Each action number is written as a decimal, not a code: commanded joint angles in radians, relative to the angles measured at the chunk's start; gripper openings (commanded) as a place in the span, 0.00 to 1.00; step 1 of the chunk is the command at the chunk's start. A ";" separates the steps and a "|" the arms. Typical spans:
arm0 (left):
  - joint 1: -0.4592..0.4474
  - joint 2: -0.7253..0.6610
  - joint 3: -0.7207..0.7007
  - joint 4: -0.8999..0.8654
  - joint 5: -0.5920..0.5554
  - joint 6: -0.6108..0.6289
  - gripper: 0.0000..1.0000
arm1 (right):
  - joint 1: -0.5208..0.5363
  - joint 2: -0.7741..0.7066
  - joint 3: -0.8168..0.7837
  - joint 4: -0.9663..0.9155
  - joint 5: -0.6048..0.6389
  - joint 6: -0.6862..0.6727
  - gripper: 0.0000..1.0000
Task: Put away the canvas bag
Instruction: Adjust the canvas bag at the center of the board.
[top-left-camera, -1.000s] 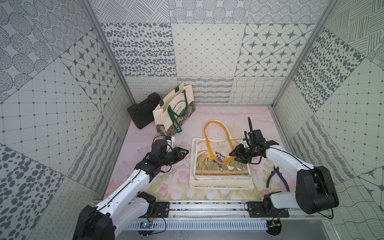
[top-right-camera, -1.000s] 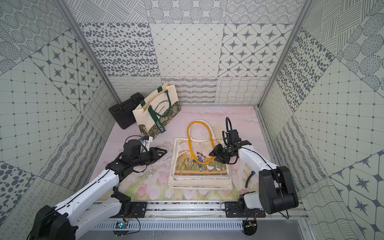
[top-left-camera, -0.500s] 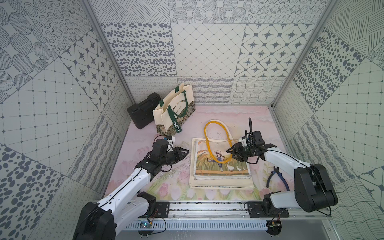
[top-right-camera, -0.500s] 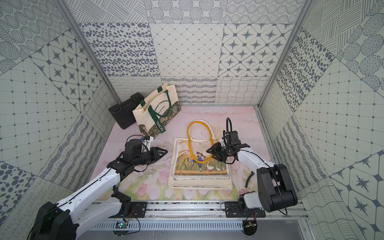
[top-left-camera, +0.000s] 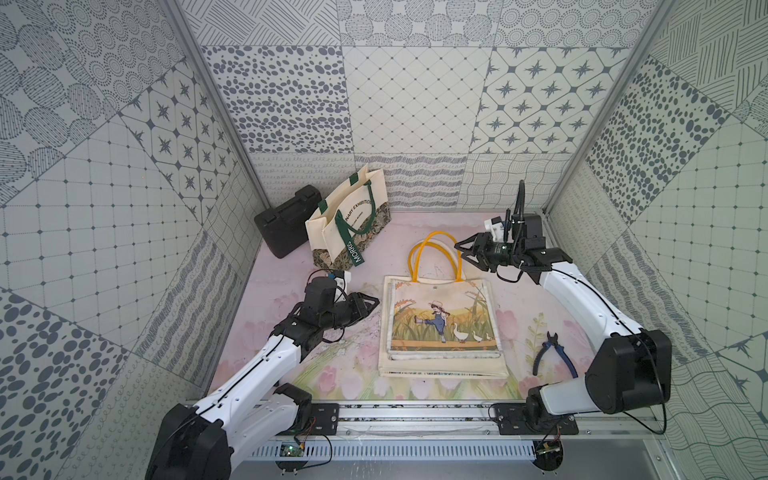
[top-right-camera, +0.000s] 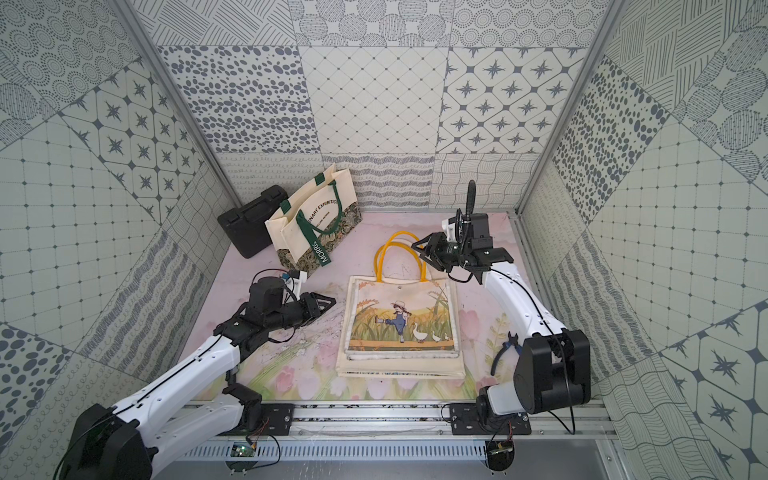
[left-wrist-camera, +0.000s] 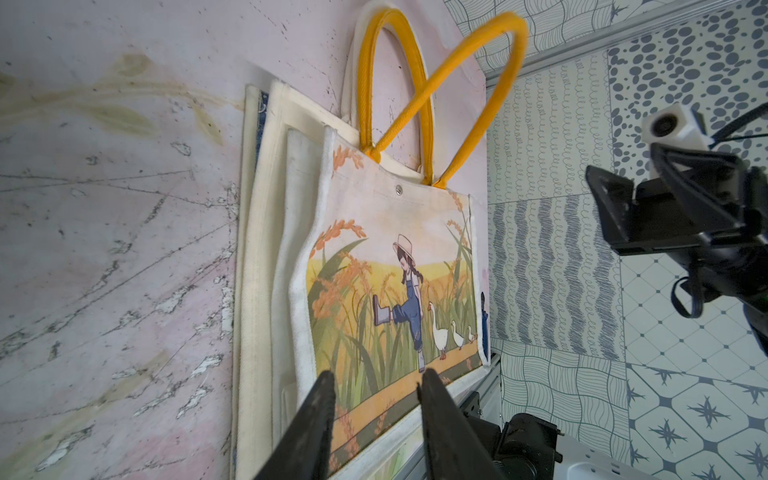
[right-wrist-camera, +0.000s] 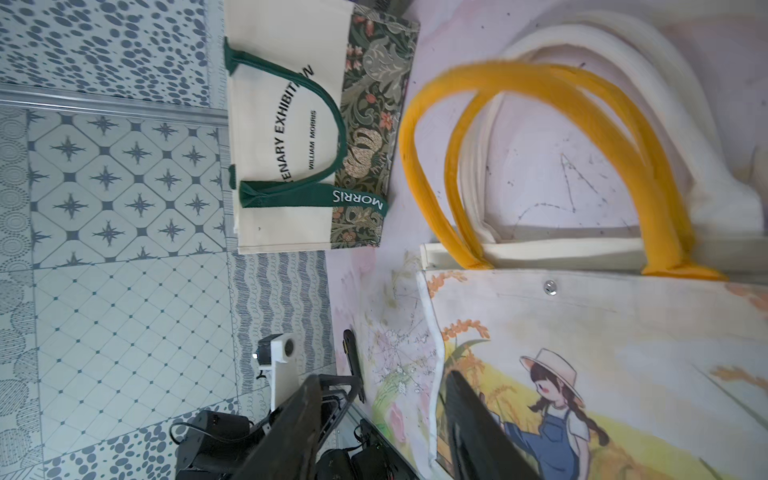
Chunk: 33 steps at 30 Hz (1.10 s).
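Patterned tile walls box in a pink floral worktop (top-left-camera: 274, 282), and the canvas bag (top-left-camera: 442, 316), the one printed with a girl and geese, lies flat near the middle, toward the front edge. It sits on top of a stack of plain cream bags (top-left-camera: 440, 370), with its yellow handles (left-wrist-camera: 365, 83) pointing at the back edge.

The right end effector (top-left-camera: 462, 252) hovers just beside those handles, jaws spread and empty. The left end effector (top-left-camera: 372, 305) sits low near the bag's left side, jaws a little apart and holding nothing.

From where I stand, the handles are the trouble. 1 of the 2 yellow loops arches up while the other lies flat on the worktop, over pale cream handles from the stack. A pinch could catch only 1 loop, and the bag would then hang lopsided and gape. A deeper pinch could take a cream strap too and drag the bags underneath along.

The cloth is limp, so a lift from 1 end will likely let the body fold and sweep across the stack, pushing it askew.

A tote with green straps (top-left-camera: 345, 220) stands open at the back left corner, next to a black case (top-left-camera: 282, 224). If that is where the bag goes, I judge a swinging load could tip it over. Blue-handled pliers (top-left-camera: 555, 353) lie near the right edge, well apart from all this.
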 joint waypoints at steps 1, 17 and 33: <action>-0.016 0.011 -0.007 0.054 0.015 0.021 0.37 | -0.014 -0.057 -0.079 -0.069 0.025 -0.057 0.50; -0.126 0.347 0.110 0.024 -0.135 0.111 0.37 | -0.035 -0.110 -0.225 -0.414 0.548 -0.312 0.58; -0.130 0.541 0.114 0.181 -0.096 0.087 0.37 | -0.043 0.021 -0.391 -0.240 0.591 -0.260 0.59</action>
